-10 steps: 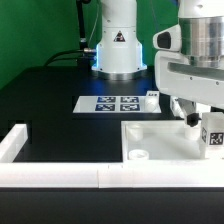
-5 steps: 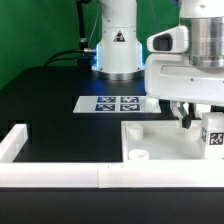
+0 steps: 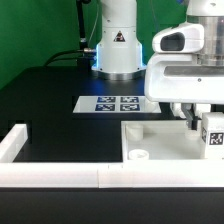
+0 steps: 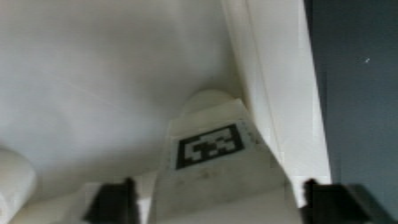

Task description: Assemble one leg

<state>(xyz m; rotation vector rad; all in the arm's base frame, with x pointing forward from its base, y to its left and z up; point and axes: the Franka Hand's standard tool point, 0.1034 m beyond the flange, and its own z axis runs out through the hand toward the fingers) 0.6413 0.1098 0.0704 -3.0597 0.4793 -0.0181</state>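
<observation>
A white leg (image 3: 213, 135) with a black marker tag stands at the exterior view's right edge, on the white square tabletop (image 3: 165, 142). My gripper (image 3: 194, 117) hangs around the leg and above the tabletop. In the wrist view the leg (image 4: 217, 130) lies between my two dark fingers (image 4: 116, 200), with a narrow gap on each side. The gripper (image 4: 222, 202) is open around the leg and does not clamp it. The leg's lower end is hidden.
A white L-shaped fence (image 3: 60, 176) runs along the front and left. The marker board (image 3: 115, 102) lies mid-table, before the arm's base (image 3: 118, 50). Small raised stubs (image 3: 139, 156) sit at the tabletop's near-left corners. The black table (image 4: 356, 80) shows beside the tabletop.
My gripper shifted left and down a little, then slightly back right. The leg and the tabletop have not moved.
</observation>
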